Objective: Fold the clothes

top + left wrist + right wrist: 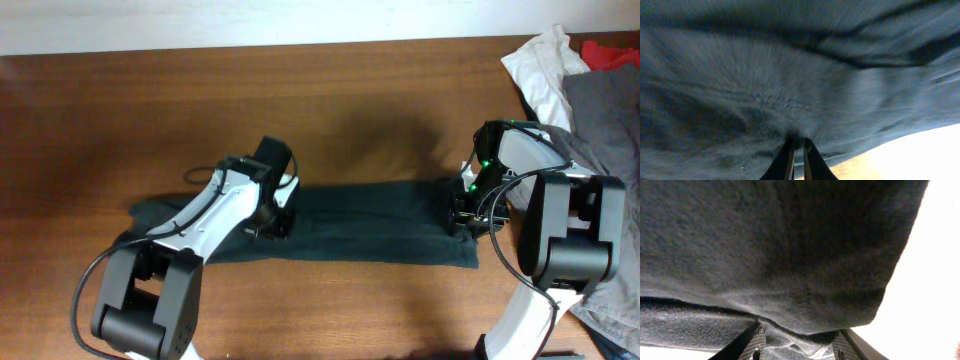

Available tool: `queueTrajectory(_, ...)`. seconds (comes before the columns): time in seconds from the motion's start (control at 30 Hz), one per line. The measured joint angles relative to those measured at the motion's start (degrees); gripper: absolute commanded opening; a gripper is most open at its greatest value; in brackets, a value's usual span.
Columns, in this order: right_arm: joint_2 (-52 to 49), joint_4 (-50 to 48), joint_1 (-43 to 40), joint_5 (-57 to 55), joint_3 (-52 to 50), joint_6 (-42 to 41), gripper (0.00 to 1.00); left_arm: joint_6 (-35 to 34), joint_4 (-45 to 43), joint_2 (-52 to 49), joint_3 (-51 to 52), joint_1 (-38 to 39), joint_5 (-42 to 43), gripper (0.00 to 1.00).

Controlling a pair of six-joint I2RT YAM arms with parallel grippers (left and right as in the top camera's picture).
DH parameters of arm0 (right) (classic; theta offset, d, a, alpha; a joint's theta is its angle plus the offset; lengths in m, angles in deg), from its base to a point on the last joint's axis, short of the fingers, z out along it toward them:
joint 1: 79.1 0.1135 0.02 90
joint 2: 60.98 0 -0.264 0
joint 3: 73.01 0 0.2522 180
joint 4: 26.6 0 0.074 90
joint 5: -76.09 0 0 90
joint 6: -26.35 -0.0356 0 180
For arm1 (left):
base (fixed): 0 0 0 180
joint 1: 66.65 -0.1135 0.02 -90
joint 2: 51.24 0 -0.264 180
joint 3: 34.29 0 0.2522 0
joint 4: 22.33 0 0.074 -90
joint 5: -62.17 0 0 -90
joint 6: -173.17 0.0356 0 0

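Dark cotton, almost black, lies as a long narrow band across the brown bench [330,100]: in the overhead view the T-shirt [370,220] is already doubled lengthwise and runs from left of centre to near the right arm. The left fingers [270,224] are down on its left part and the right fingers [461,220] on its right end, so the two arms take the band at separate places, probably to carry one end over the other. A white garment [540,60], a grey garment [600,110] and something red [612,50] are heaped at the right edge, apart from the work.

In the left wrist view the cloth fills the picture. The left fingers are clenched nearly together on a small pinch of it, and creases fan out from their tips.

In the right wrist view the right fingers stand well apart with a thick folded edge of the T-shirt bunched between them. I judge them to be still open around that edge, several layers deep. The cloth drapes just ahead of the tips.
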Motion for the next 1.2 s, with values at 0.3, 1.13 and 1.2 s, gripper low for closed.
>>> queueTrajectory(0.3, 0.0, 0.02, 0.0, -0.02, 0.0, -0.04, 0.48, -1.16, -5.77, 0.0, 5.81, 0.02, -0.44, 0.15)
queueTrajectory(1.13, 4.5, -3.78, -6.49, 4.44, 0.0, 2.23, 0.69, -1.18, 2.25, 14.56, -0.44, -0.37, -6.4, 0.15)
queueTrajectory(1.2, 4.5, -5.27, -6.47, 4.57, -0.09, 2.34, 0.69, -1.16, 2.27, 14.56, -0.44, -1.16, -6.62, 0.15)
